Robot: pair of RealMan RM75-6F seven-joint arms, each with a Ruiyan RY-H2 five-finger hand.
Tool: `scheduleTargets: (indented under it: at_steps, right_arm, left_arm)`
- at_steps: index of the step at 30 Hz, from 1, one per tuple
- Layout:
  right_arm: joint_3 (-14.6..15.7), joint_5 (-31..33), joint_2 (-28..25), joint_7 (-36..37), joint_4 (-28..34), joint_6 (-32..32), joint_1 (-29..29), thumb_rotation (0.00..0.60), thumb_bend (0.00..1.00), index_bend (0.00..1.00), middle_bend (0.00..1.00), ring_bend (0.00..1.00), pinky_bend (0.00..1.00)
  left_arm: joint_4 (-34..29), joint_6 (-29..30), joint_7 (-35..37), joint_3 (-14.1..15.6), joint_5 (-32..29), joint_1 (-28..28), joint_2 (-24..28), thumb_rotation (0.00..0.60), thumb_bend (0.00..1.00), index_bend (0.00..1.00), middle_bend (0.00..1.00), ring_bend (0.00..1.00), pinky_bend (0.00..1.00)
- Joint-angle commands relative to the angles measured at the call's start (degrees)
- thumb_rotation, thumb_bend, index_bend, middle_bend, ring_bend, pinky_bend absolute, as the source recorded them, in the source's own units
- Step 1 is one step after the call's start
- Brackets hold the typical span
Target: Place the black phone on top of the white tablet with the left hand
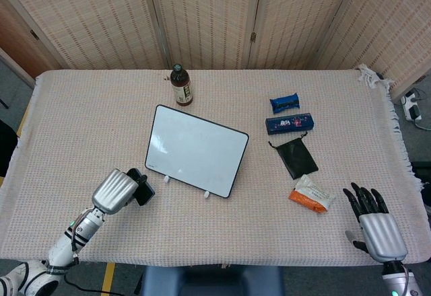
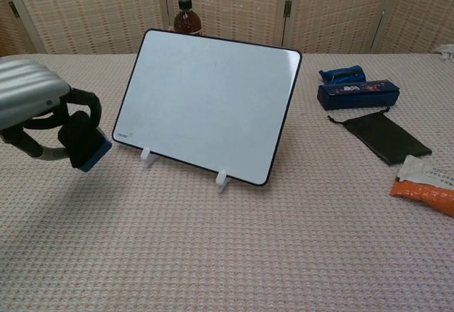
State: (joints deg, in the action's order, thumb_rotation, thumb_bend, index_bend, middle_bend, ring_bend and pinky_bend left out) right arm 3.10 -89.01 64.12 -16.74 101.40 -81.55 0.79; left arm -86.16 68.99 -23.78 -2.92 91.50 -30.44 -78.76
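The white tablet [image 1: 196,149] [image 2: 206,103] leans back on two small white feet at mid-table, its black-rimmed face toward me. My left hand [image 1: 118,190] [image 2: 34,110] hangs above the cloth just left of the tablet's near-left corner. Its fingers curl around the black phone [image 1: 139,187] [image 2: 81,142], which has a blue edge and is lifted off the table. My right hand [image 1: 376,223] hangs over the table's near-right corner, fingers spread, holding nothing; the chest view does not show it.
A brown bottle [image 1: 180,85] [image 2: 186,18] stands behind the tablet. To the right lie a blue packet [image 1: 284,102], a dark blue box [image 1: 288,123] [image 2: 357,93], a black pouch [image 1: 294,157] [image 2: 381,135] and an orange-white snack packet [image 1: 311,195] [image 2: 426,185].
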Motion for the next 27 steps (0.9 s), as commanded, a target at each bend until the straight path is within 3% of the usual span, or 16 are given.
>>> scheduleTargets:
  at_steps: [1, 11, 21, 27]
  right_arm:
    - [0.3, -0.5, -0.2, 0.4, 0.0, -0.2, -0.1, 0.6, 0.3, 0.0, 0.0, 0.0, 0.0]
    - [0.7, -1.5, -1.8, 3.2, 0.4, -0.6, -0.3, 0.6, 0.3, 0.0, 0.0, 0.0, 0.0]
    - [1.1, -2.9, -3.8, 7.6, 0.4, -1.4, -0.5, 0.6, 0.3, 0.0, 0.0, 0.0, 0.0]
    - [1.1, -3.1, -4.9, 9.8, 0.2, -1.6, -0.5, 0.6, 0.29, 0.0, 0.0, 0.0, 0.0]
  left_arm:
    - [-2.0, 2.4, -1.1, -3.4, -4.2, 1.5, -3.9, 0.6, 0.3, 0.68, 1.0, 0.97, 1.0]
    - [-1.7, 7.3, -18.9, -10.0, -11.5, -1.2, -19.2, 0.6, 0.34, 0.66, 1.0, 0.97, 1.0]
    - [4.9, 6.6, -29.0, -13.4, -14.3, -7.1, -29.9, 0.6, 0.34, 0.66, 1.0, 0.97, 1.0]
    - [10.7, 4.5, -31.5, -15.5, -17.3, -10.6, -34.6, 0.6, 0.35, 0.66, 1.0, 0.97, 1.0]
